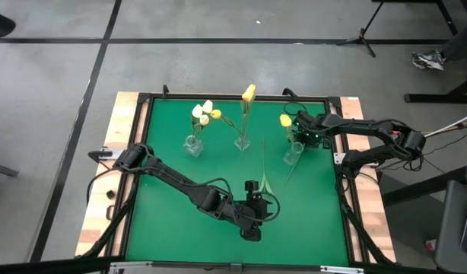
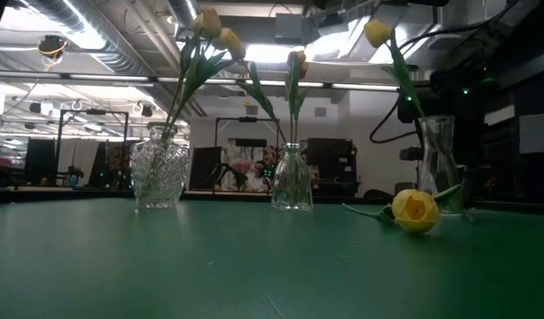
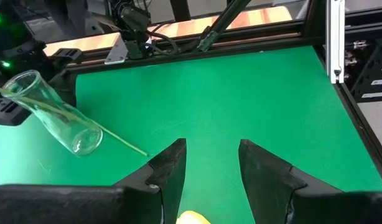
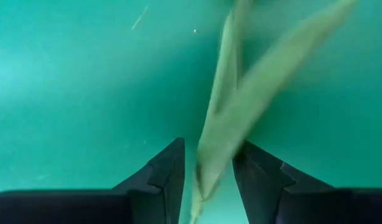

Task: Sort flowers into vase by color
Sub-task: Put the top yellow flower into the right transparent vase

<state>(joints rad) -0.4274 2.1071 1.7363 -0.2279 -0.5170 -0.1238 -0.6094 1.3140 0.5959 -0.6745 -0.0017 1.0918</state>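
Left arm reaches diagonally across the green mat (image 1: 173,221) from the left edge, its left gripper (image 1: 252,199) raised near the front centre. Its fingers (image 3: 169,171) stand apart, nothing clamped between them; a sliver of a yellow bud shows just under them in the left wrist view.

That bud belongs to a loose tulip (image 1: 264,169) lying flat on the mat, thin green stem running back toward the right vase (image 1: 293,154); in the low view its yellow head (image 2: 415,211) rests on the mat surface.

Right arm comes in from the right edge, elbow bent, right gripper (image 1: 303,129) low beside the right vase. Fingers (image 4: 169,171) part open around a pale green stem and leaf (image 4: 241,93); the wrist view is blurred, so contact looks likely but the grip point is hard to resolve. One yellow tulip (image 1: 285,120) stands there.

Three clear glass vases in a row at the back: left vase (image 1: 193,145) textured and bulbous, holding white and yellow buds (image 1: 204,113); middle vase (image 1: 243,141) narrow-necked, with a yellow tulip (image 1: 249,93); right vase tall and plain.
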